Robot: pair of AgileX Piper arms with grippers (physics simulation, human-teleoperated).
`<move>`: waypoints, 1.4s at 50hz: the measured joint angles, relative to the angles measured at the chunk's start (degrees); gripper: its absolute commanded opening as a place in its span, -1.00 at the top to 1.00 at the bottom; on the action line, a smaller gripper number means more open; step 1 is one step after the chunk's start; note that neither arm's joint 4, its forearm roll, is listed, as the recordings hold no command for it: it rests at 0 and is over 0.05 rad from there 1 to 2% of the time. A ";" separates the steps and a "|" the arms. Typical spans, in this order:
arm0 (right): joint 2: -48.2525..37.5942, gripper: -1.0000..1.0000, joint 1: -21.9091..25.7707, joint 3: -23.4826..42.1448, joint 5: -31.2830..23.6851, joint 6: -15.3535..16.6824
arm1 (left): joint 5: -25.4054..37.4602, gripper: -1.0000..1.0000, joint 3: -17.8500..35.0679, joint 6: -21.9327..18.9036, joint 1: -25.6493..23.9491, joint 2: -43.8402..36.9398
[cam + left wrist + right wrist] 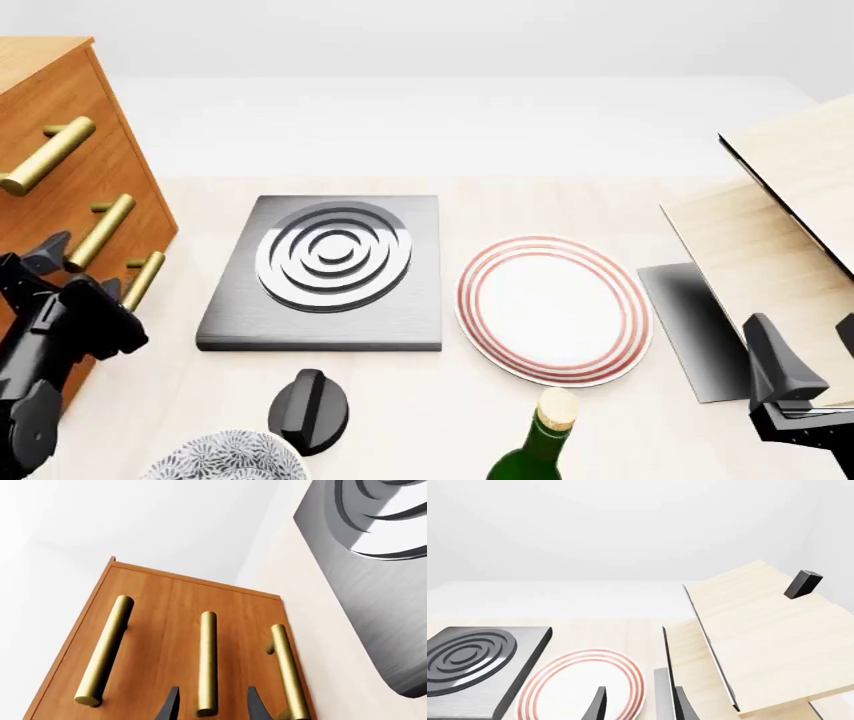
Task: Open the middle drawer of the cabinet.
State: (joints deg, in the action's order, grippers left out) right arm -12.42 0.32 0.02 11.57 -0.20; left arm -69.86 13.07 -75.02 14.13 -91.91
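The cabinet [67,130] stands at the table's far left edge in the front view, with its three brass handles facing the hob [327,265]; the middle drawer [220,630] is the one behind the centre handle [207,662], and it looks fully shut, flush with the other two.

The left gripper [208,707] is lined up on that handle, fingers spread with the bar's end sitting between them, not pinching anything yet as far as the wrist view shows; the right gripper [639,705] hovers over by the plate [580,685] and pale boards [760,640], also spread and empty.

Handling guess: wooden drawer, rigid, probably some drag on the slide, so a straight pull out from the front beats any twisting; the bar is smooth round brass, likely slippery, so the fingers should close around its mid-length rather than the tip, where they could skid off; the neighbouring handles sit close, so not much room for a sloppy approach.
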 measured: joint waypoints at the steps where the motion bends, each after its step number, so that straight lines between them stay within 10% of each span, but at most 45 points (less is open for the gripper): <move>1: 0.00 -1.00 0.00 0.00 0.00 0.00 | 0.00 -1.00 0.08 0.00 0.10 -0.11; 29: 0.00 -1.00 0.00 0.00 0.00 0.00 | -0.04 -1.00 1.33 -0.74 2.67 -1.60; 30: 0.00 -1.00 0.00 0.00 0.00 0.00 | -0.04 1.00 1.35 -0.74 2.70 -1.65; 70: 0.00 -1.00 0.00 0.00 0.00 0.00 | -0.04 1.00 1.63 -1.03 2.40 -1.23</move>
State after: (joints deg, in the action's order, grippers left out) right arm -12.42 0.33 0.02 11.56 -0.20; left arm -69.90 14.69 -76.04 16.53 -93.14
